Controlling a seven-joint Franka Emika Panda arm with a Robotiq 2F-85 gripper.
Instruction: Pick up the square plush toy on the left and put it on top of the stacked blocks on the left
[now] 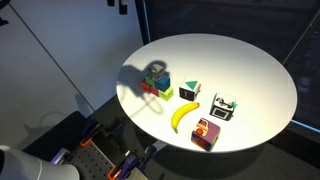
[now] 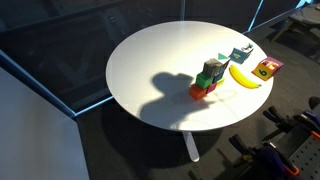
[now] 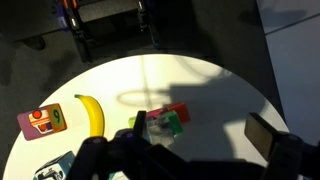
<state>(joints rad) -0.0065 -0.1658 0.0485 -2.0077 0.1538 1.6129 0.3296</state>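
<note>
The plush (image 1: 190,92) sits on the counter (image 1: 250,70) just beside the blocks (image 1: 157,80), below and ahead of the tool (image 3: 180,160). The tool is released. The plush is probably light and squashy, so pinch two opposite flat faces at mid-height.

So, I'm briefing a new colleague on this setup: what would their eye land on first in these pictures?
Most likely the yellow banana, bright against the white round table in both exterior views. Next come the stacked blocks, a blue, green and red pile with a dark shadow spreading beside it. The square plush toy sits beside that pile, behind the banana.
</note>
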